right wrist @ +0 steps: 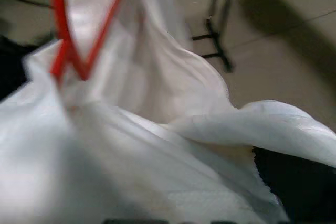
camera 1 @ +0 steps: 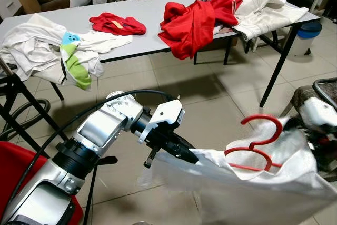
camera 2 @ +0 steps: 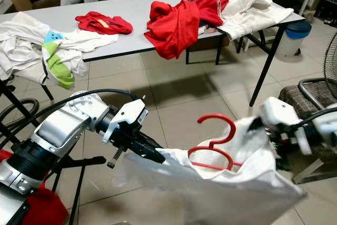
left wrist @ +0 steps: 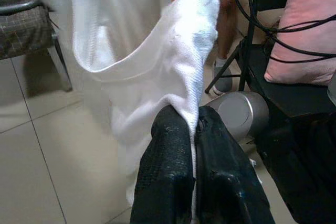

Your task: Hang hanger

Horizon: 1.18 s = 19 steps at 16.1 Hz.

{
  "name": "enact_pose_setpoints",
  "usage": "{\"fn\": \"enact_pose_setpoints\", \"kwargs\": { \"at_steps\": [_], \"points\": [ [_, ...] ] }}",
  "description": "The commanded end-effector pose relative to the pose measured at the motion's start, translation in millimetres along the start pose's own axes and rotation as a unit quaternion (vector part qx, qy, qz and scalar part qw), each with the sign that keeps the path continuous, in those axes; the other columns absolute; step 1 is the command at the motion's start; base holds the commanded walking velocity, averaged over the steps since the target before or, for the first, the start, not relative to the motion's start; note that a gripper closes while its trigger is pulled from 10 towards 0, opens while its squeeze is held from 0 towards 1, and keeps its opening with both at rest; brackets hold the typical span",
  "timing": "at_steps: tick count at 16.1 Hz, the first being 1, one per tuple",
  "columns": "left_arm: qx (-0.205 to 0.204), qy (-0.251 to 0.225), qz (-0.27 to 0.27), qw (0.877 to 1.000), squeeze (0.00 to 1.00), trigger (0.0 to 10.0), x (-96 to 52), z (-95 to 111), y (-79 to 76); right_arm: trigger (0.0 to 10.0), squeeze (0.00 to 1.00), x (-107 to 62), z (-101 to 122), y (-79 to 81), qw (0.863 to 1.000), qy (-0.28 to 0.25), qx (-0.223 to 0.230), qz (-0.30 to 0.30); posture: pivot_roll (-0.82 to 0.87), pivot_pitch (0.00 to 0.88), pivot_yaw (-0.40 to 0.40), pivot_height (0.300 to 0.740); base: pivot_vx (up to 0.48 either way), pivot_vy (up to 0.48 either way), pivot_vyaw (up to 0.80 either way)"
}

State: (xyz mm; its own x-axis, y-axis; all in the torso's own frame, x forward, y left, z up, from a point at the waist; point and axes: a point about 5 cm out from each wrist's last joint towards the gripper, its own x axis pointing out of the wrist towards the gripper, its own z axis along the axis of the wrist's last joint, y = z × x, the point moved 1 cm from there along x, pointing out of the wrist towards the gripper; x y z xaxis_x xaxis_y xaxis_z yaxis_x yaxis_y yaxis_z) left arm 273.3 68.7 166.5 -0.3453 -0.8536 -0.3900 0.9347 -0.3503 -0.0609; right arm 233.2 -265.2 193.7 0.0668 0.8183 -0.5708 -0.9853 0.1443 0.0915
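White cloth stretched between two grippers, a red hanger (camera 2: 213,146) lying in its neck.

White garment (camera 1: 253,180) hangs low over the tiled floor (camera 1: 210,98); the left gripper (camera 1: 187,155) has its black fingers (left wrist: 168,182) pressed together on one edge of the fabric; the right gripper (camera 2: 260,125) sits at the opposite edge, blurred and partly wrapped in cloth, so I cannot tell how its fingers stand; the hanger's hook points up, between the two grippers; behind, a grey table (camera 1: 147,14) carries a red hoodie (camera 1: 192,22) and pale clothes (camera 1: 47,48).
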Motion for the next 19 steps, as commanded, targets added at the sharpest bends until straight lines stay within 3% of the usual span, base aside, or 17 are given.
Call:
{"fn": "enact_pose_setpoints", "kwargs": {
  "at_steps": [1,3,8,9,10,12,14,15,16,19],
  "points": [
    [0.014,-0.005,0.009,1.0,0.0,0.0,-4.5,5.9,2.2,10.0,1.0,-7.4,7.6,5.9,1.0,-0.019,0.002,0.02,-0.18,0.0,0.095,0.74,0.0,0.0,0.0],
    [0.013,-0.005,0.008,1.0,0.0,0.0,-4.9,5.1,2.1,10.0,1.0,-12.8,1.0,-12.8,0.997,-0.015,0.009,-0.075,-0.18,0.0,0.096,0.74,0.0,0.0,0.0],
    [0.012,-0.005,0.016,1.0,0.0,0.0,-5.4,4.0,4.0,10.0,1.0,-22.0,-1.1,-18.1,0.991,-0.023,0.012,-0.128,-0.18,0.0,0.093,0.74,0.0,0.0,0.0],
    [0.012,-0.007,0.02,1.0,0.0,0.0,-5.2,3.6,4.4,10.0,0.92,-18.8,-6.0,-18.5,0.99,-0.007,0.002,-0.139,-0.18,0.0,0.092,0.74,0.0,0.0,0.0],
    [0.012,-0.007,0.02,1.0,0.0,0.0,-5.0,3.3,4.3,10.0,0.0,-17.6,-6.2,-17.0,0.991,-0.01,0.002,-0.134,-0.18,0.0,0.092,0.74,0.0,0.0,0.0],
    [0.012,-0.01,0.025,1.0,0.0,0.0,-3.9,3.4,4.8,10.0,0.0,-16.0,0.5,-20.0,0.985,-0.063,-0.009,-0.159,-0.18,0.0,0.087,0.74,0.0,0.0,0.0],
    [0.013,-0.011,0.034,0.999,0.0,0.0,-3.9,3.3,5.9,10.0,0.0,-17.0,9.2,-28.4,0.967,-0.133,-0.022,-0.214,-0.18,0.0,0.084,0.74,0.0,0.0,0.0],
    [0.012,-0.014,0.04,0.999,0.0,0.0,-4.1,3.5,6.6,10.0,0.0,-7.9,6.5,-22.7,0.971,-0.147,-0.01,-0.188,-0.18,0.0,0.084,0.74,0.0,0.0,0.0],
    [0.012,-0.015,0.041,0.999,0.0,0.0,-4.2,3.2,6.2,0.0,0.0,0.3,3.1,-15.2,0.975,-0.161,0.024,-0.154,-0.18,0.0,0.085,0.74,0.0,0.0,0.0],
    [0.012,-0.014,0.042,0.999,0.0,0.0,-4.9,2.8,6.4,0.0,0.0,1.9,3.0,-16.1,0.973,-0.159,0.014,-0.166,-0.18,0.0,0.089,0.74,0.0,0.0,0.0]
  ]
}}
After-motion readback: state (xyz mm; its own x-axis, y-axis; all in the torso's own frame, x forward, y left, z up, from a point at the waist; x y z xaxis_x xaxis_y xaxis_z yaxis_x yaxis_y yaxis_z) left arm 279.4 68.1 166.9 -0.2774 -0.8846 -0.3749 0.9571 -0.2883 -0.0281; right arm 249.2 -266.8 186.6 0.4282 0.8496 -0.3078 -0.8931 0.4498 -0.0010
